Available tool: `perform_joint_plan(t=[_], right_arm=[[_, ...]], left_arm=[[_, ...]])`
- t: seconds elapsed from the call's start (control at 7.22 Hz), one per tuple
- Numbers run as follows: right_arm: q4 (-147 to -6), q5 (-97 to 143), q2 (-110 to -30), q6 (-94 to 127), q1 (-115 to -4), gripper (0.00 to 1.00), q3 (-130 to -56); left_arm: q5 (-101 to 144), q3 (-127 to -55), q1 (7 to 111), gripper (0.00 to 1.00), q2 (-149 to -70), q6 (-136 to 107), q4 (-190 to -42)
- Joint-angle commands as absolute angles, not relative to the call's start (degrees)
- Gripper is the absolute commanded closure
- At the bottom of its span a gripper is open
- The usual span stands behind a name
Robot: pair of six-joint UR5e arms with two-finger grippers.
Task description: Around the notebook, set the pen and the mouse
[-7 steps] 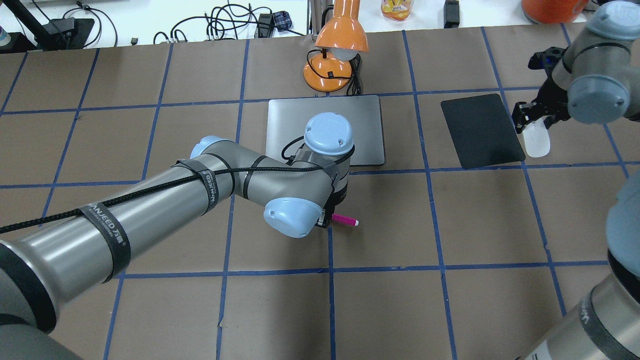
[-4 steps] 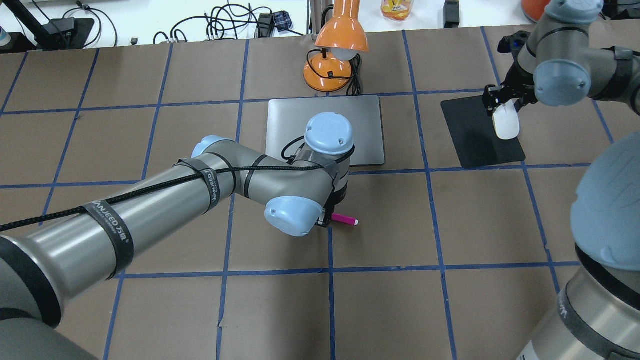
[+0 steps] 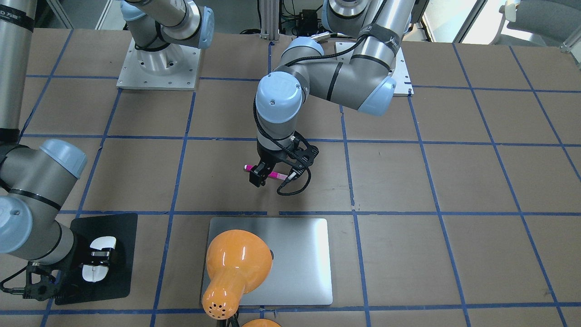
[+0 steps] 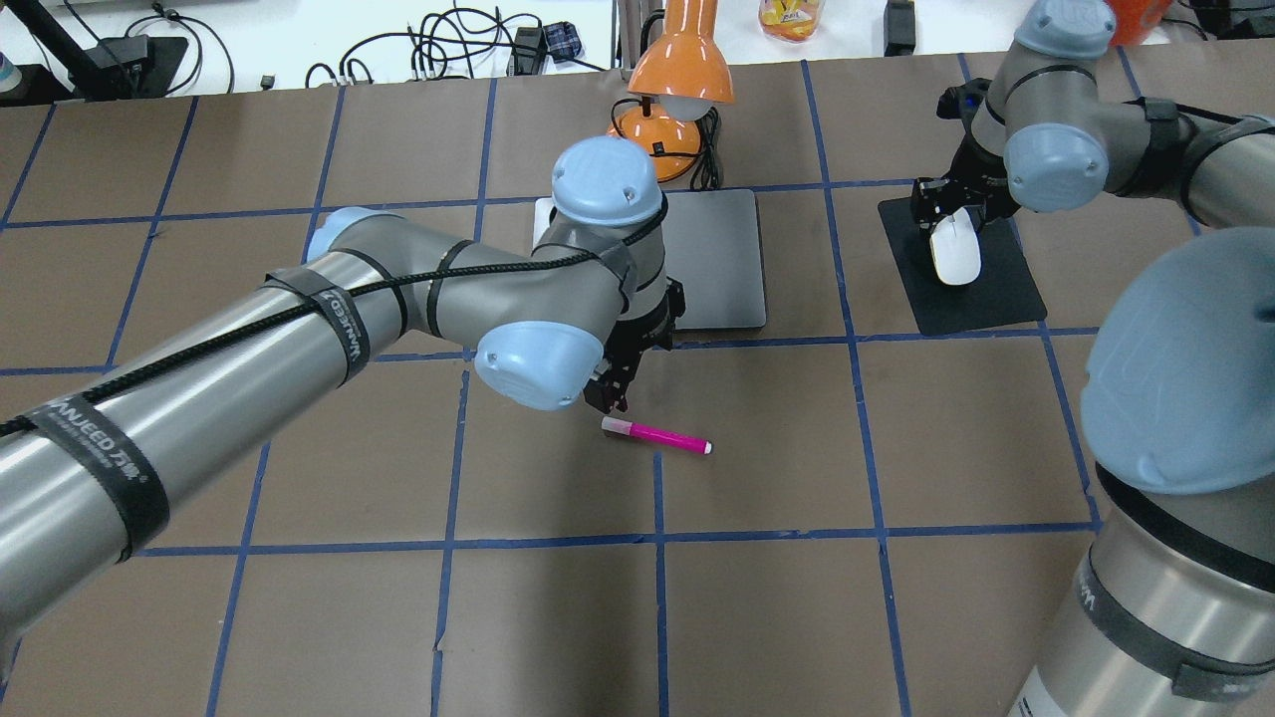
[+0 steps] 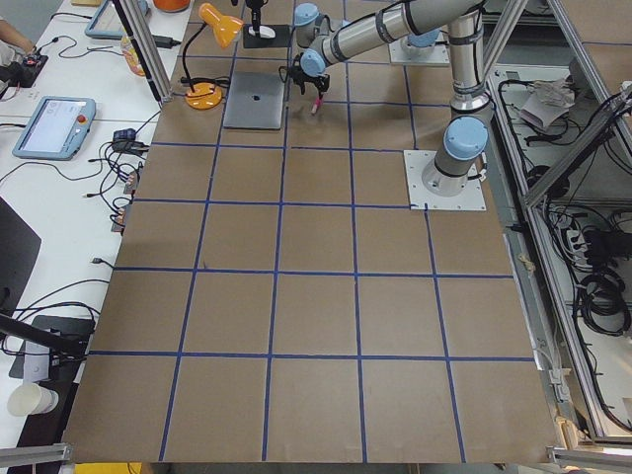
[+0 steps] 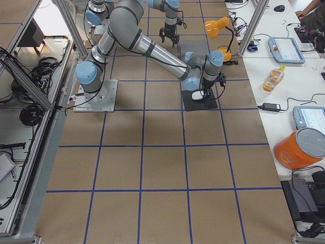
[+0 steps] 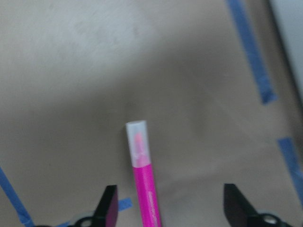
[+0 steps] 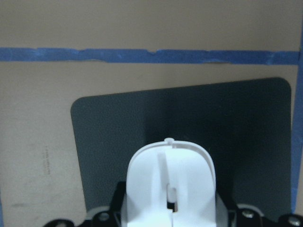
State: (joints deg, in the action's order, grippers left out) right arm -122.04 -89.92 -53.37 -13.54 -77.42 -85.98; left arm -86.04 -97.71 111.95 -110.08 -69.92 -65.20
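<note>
The magenta pen (image 4: 655,436) lies flat on the brown table in front of the silver notebook (image 4: 715,259), one grid square nearer to me. My left gripper (image 4: 609,391) hovers open just above the pen's pale end. In the left wrist view the pen (image 7: 143,179) lies between the spread fingers (image 7: 108,204), touching neither. My right gripper (image 4: 953,221) is shut on the white mouse (image 4: 954,251) over a black mat (image 4: 996,294) to the right of the notebook. The right wrist view shows the mouse (image 8: 169,177) held above that mat (image 8: 118,142).
An orange desk lamp (image 4: 679,85) stands behind the notebook, its shade (image 3: 236,263) covering part of the notebook (image 3: 299,259) in the front-facing view. Cables, a bottle and an orange container lie past the table's far edge. Blue tape lines grid the table.
My left gripper has lifted off the pen and drawn back toward the notebook; the pen stays where it lay. The right arm has carried the mouse leftward, over the black mat.
</note>
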Motion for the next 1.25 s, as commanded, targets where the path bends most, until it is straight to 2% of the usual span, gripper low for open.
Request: perform_joint_plan(t=[0.0, 0.28, 0.69, 1.11], right_arm=[[-121.47, -91.13, -53.79, -13.71, -77.08, 0.0, -86.22], [-116.84, -92.11, -57.28, -13.45, -76.99, 0.0, -85.44], [-100.61, -92.02, -72.2, -6.21, -77.95, 0.0, -86.22], [-90.9, -92.02, -85.04, 1.84, -84.18, 0.0, -89.29]], left_arm=[[-85.08, -91.16, 107.86, 0.04, -104.18, -43.01, -78.09], [-85.17, -88.69, 100.94, 0.0, -97.86, -27.51, -87.94], [-85.78, -89.56, 92.75, 0.0, -91.95, 4.15, -89.3], [-85.87, -90.18, 92.37, 0.0, -90.44, 2.46, -88.42]])
